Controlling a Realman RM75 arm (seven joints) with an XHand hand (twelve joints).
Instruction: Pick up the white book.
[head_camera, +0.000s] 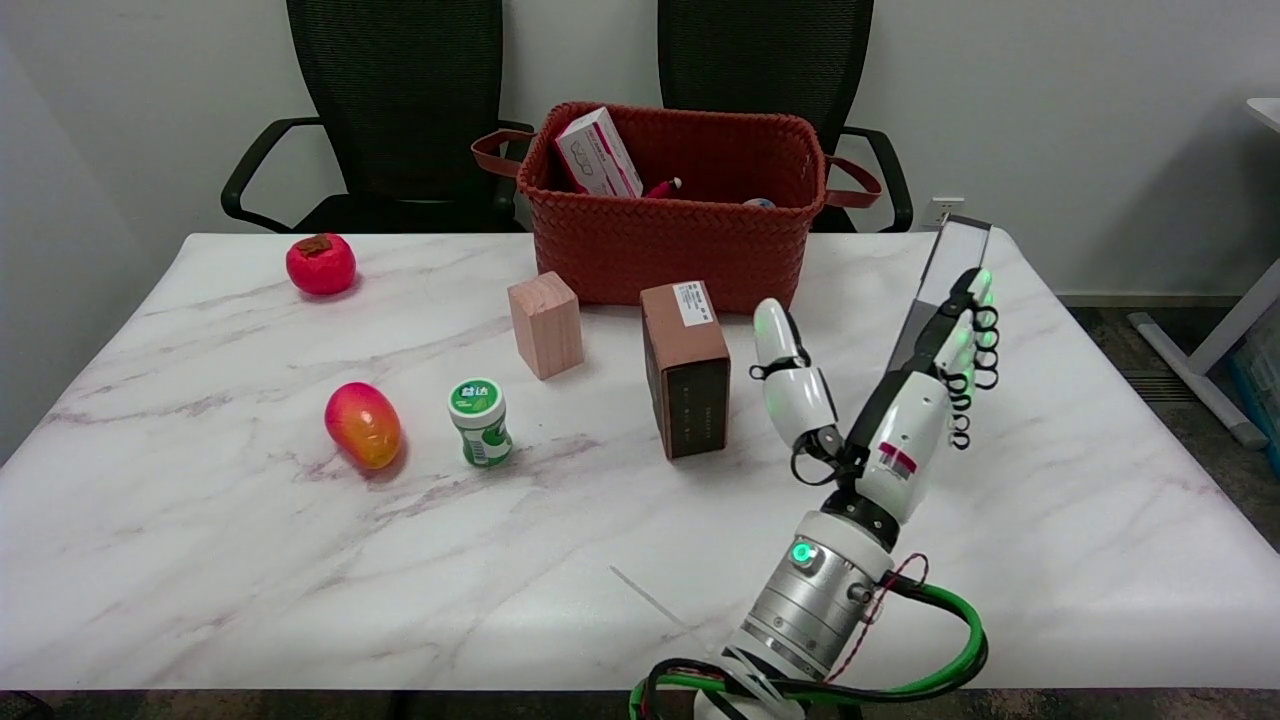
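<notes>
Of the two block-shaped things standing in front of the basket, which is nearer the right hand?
The dark brown box with the white label on top; it stands just left of the right hand. The pale wooden block is farther left.

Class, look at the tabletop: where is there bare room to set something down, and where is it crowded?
Bare: the near strip in front of the mango and gum bottle; the far-left corner left of the persimmon. Crowded: before the basket, around wood block, brown box, robot hand.

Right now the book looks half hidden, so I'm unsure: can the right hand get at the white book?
Probably yes: the right hand is already against the white book, fingers along its edge, thumb spread, nothing between them.
</notes>
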